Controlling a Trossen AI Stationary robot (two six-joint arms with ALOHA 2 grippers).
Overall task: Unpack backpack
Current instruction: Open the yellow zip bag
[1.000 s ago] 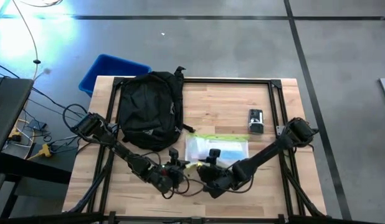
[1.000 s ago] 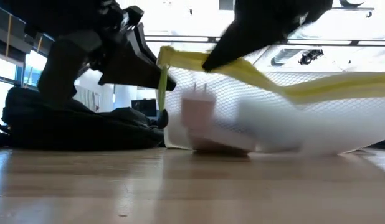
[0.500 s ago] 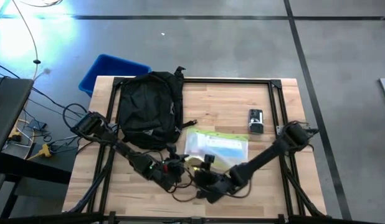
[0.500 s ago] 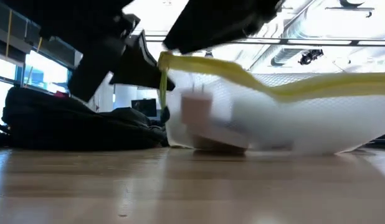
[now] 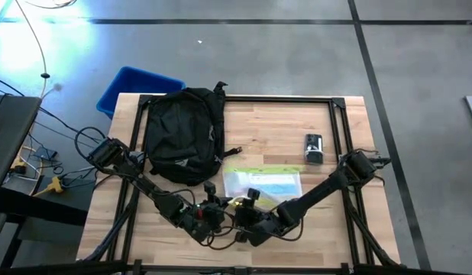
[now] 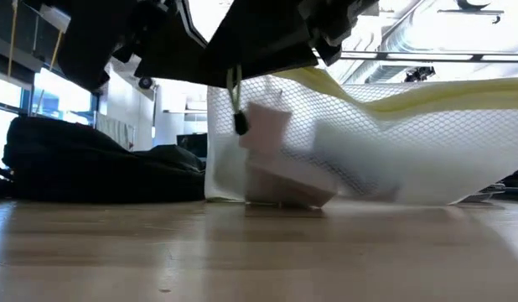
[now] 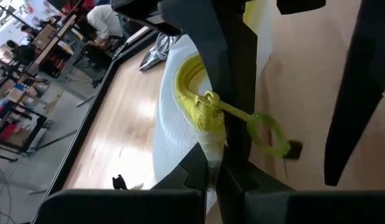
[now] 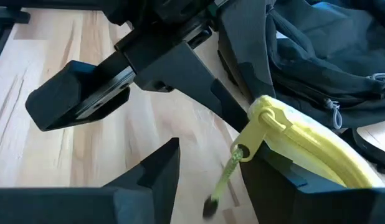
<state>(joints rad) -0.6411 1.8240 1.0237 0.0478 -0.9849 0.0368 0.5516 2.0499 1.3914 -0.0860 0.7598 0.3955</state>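
Both arms are dark, near-black, built of slim straight links joined by rounded, bulkier joint housings. Thin black cables loop loosely around the left arm's base and trail beside its links. The left tool and the right tool are matte black, with flat, angular, wedge-shaped fingers and blocky square-edged housings behind them. Small metallic fittings glint on the wrist sections seen from above.

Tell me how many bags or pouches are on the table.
2: the black backpack at the table's far left, and the yellow-edged mesh pouch near the front, between both tools. Others may be hidden.
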